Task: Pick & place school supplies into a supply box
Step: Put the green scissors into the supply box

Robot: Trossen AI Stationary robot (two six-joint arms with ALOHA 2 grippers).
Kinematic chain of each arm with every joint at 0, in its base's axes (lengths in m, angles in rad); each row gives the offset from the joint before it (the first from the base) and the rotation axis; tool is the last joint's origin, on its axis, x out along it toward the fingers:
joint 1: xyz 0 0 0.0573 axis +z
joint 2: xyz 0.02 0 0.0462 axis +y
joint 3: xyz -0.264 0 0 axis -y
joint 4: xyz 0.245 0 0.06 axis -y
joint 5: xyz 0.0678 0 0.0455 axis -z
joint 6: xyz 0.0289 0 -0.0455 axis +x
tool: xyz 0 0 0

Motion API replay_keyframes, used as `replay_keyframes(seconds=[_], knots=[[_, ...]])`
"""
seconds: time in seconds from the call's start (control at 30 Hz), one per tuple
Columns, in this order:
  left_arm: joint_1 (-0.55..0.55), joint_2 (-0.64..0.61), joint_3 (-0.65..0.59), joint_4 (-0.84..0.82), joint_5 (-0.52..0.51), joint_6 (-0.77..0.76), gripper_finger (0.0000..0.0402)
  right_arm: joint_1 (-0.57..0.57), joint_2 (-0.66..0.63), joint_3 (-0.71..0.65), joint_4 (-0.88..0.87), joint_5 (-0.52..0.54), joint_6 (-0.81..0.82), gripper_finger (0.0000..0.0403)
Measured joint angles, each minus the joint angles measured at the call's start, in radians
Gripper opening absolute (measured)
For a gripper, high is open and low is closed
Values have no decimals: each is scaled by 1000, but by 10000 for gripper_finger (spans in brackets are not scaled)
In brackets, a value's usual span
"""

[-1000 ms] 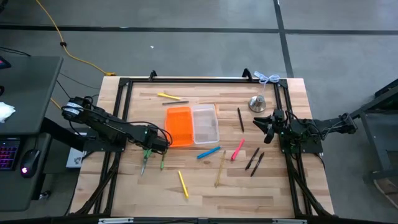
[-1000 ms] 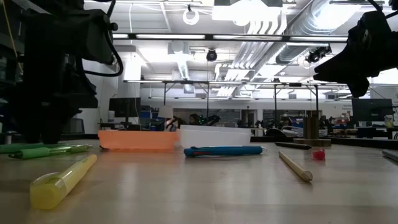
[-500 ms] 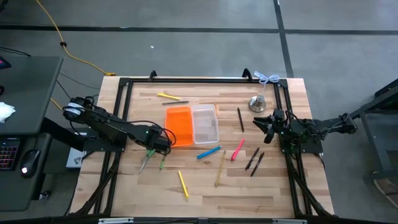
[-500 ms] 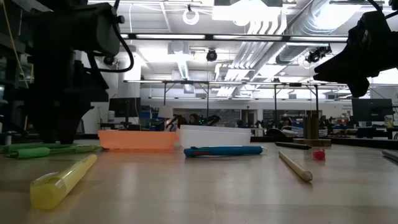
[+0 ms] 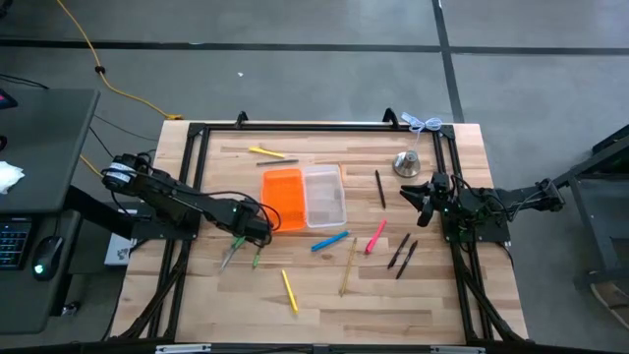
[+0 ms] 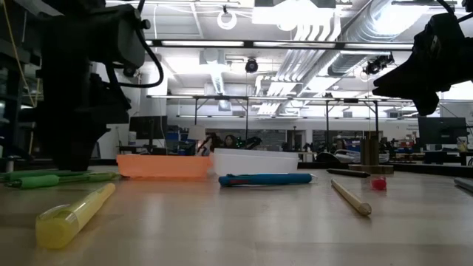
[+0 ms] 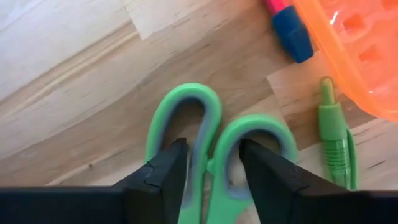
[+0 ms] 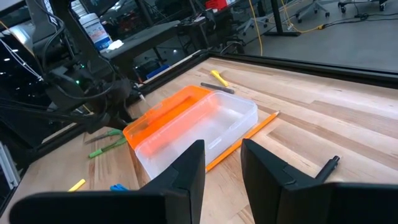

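Green-handled scissors (image 5: 229, 258) lie flat on the table, near-left of the supply box (image 5: 324, 195), which has an orange half (image 5: 283, 200) and a clear half. My left gripper (image 5: 239, 239) points straight down over the scissors' handles (image 7: 211, 124) and is part open. A green pen (image 7: 336, 143) lies beside the scissors. My right gripper (image 5: 413, 202) waits open and level at the table's right, touching nothing. My left gripper comes from above with one fingertip (image 7: 177, 155) in each handle loop. It is closing toward the two inner rims (image 7: 211, 168) where the loops meet. The scissors lie flat on the table, blades pointing toward the near edge.
A blue pen (image 5: 329, 241), pink pen (image 5: 375, 236), wood pencil (image 5: 349, 265), yellow highlighter (image 5: 290, 290) and black pens (image 5: 401, 254) lie near-right of the box. A yellow pen (image 5: 263, 151) lies beyond it. A silver bell (image 5: 408, 163) stands far right.
My left gripper has rolled a little about its downward line over the scissors' handles. The scissors' blade end has swung slightly toward the table's left edge while the handles stayed under the gripper.
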Motion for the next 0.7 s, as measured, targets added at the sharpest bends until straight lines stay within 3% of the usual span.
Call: replay_keyframes(seconds=[0.57,0.7], knots=[[-2,73,6,-29,-19,44,94,0,0,0,8,-1,0,83],[-2,75,6,-52,-18,44,89,0,0,0,8,0,0,83]])
